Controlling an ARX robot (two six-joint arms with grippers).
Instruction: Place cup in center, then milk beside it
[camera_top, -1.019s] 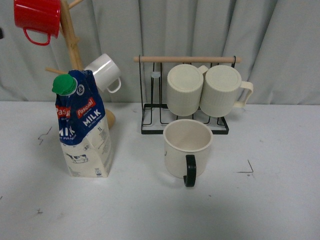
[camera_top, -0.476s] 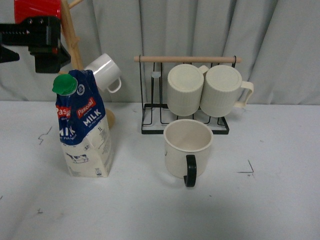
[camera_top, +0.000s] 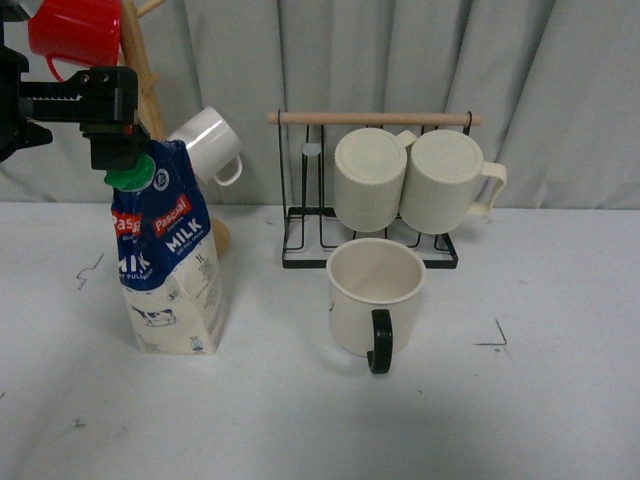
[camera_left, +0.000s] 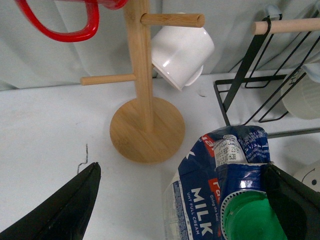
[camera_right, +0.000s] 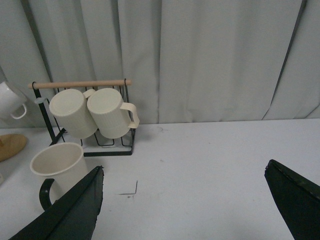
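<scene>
From my left wrist, both fingers of my left gripper (camera_left: 181, 167) run out of frame, as does the milk (camera_left: 200, 220) below its lettering; the red mug (camera_left: 92, 15) is mostly cut off; the mark on the cup (camera_left: 311, 177) at the frame's edge is perhaps a face, too small to tell; in front, that gripper covers the top of the green cap (camera_top: 128, 178) and leaves by the left edge; from my right wrist, one finger of my right gripper (camera_right: 184, 171) hides the cup's lower side.
</scene>
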